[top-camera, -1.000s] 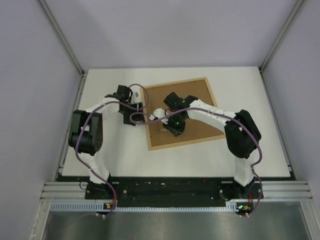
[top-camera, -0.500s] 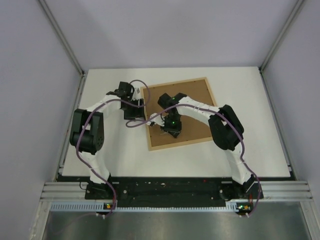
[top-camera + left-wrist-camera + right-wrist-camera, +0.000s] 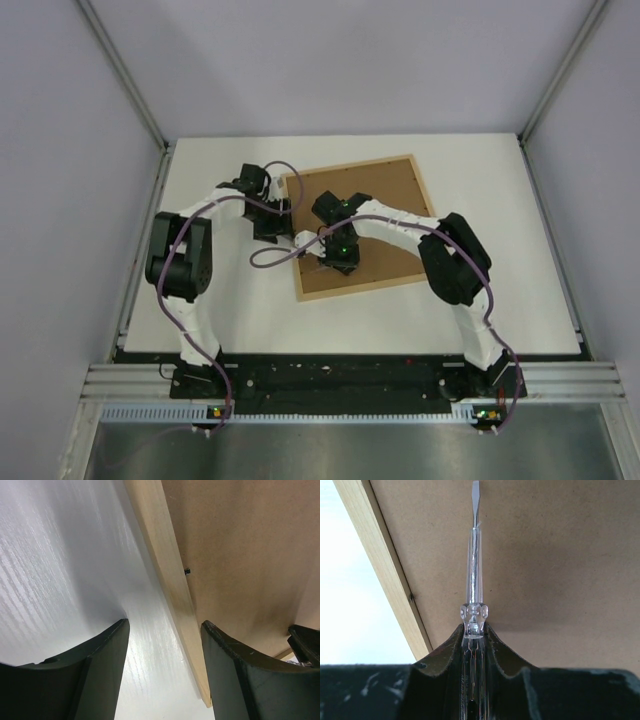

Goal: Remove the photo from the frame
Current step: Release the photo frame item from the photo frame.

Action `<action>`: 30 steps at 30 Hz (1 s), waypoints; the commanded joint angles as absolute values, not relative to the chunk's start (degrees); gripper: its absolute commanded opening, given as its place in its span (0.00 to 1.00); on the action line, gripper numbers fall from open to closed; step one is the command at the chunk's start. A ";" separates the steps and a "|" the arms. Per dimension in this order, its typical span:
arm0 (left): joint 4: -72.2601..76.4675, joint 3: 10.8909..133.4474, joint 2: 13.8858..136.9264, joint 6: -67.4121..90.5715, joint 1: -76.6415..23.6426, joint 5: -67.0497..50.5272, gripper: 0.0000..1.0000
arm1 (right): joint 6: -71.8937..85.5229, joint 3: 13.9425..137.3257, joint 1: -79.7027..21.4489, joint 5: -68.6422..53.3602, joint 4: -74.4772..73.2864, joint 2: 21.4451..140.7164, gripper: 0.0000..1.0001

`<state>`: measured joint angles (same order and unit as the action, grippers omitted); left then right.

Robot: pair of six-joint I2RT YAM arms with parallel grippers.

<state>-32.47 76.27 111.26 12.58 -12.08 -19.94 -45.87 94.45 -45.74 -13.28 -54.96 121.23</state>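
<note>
Wood: one frame

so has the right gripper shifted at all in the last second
Yes. The right gripper, shut on the screwdriver, has come down a little over the frame's brown back, near its left rail.

The frame lies flat, back up, across the middle of the counter. Bare counter lies open to its right and along the near side. The left tool straddles the frame's left rail, fingers apart. The right tool, clamping a screwdriver, and a looping cable crowd that left side.
</note>
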 commanded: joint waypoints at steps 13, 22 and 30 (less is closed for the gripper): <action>-31.99 77.52 113.03 12.83 -13.54 -21.00 0.61 | -47.72 96.42 -48.95 -13.89 -50.80 123.31 0.00; -32.25 77.96 113.91 12.83 -13.97 -20.92 0.57 | -48.16 98.87 -49.04 -13.18 -54.84 125.68 0.00; -32.34 78.40 114.08 12.66 -14.15 -20.48 0.50 | -48.43 103.18 -49.13 -12.31 -59.94 127.88 0.00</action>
<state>-32.56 77.25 112.66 12.99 -13.82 -20.82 -47.35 100.84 -48.01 -11.94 -57.36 125.29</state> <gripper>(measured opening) 0.512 0.165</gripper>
